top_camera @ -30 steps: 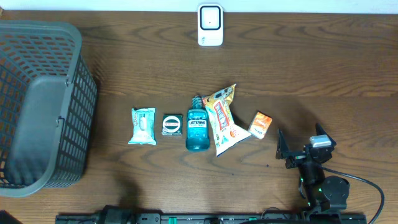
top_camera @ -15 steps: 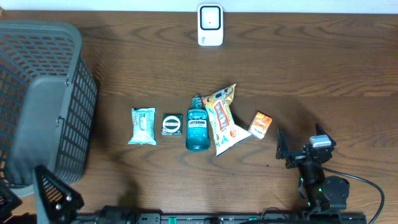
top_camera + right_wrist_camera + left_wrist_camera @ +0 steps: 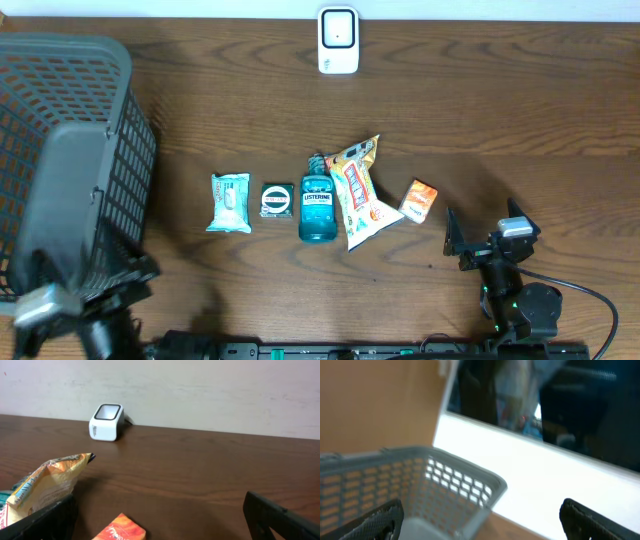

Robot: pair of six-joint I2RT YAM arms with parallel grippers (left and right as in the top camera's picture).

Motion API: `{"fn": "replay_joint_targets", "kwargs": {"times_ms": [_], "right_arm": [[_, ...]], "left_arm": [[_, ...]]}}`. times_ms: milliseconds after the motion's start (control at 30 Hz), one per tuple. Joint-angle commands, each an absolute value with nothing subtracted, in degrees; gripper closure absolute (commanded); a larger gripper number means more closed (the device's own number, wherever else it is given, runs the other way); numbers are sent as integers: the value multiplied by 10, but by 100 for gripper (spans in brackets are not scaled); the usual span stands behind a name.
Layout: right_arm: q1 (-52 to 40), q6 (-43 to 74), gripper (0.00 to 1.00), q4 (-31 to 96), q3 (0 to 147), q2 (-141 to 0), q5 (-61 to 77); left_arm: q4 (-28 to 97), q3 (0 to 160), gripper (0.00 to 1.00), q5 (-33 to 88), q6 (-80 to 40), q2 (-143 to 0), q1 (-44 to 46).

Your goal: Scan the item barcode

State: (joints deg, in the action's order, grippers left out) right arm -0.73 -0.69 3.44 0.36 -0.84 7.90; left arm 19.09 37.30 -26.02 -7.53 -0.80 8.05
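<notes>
The left gripper [image 3: 480, 527] is hovering by the basket [image 3: 460, 480], the right gripper [image 3: 160, 527] near the box [image 3: 120, 532], both with jaws spread, empty. The items [image 3: 316, 208] are lying in a row, well apart from the scanner [image 3: 338, 40].

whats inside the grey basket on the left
Nothing shows inside the basket, only its bare grey floor. Its near corner is covered in the overhead view by the blurred left gripper, so that part cannot be checked.
</notes>
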Motion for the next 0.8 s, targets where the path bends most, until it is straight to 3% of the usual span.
{"fn": "replay_joint_targets", "kwargs": {"times_ms": [0, 367, 533, 767], "right_arm": [[-13, -9, 1, 37, 3, -4, 79], [-13, -9, 1, 37, 3, -4, 78], [-13, -9, 1, 37, 3, -4, 79], [-13, -9, 1, 37, 3, -4, 79]], "left_arm": [[183, 317, 2, -181, -76, -7, 78], [48, 132, 2, -38, -5, -7, 78], [-21, 80, 2, -32, 4, -7, 78], [-25, 30, 2, -32, 4, -7, 78]]}}
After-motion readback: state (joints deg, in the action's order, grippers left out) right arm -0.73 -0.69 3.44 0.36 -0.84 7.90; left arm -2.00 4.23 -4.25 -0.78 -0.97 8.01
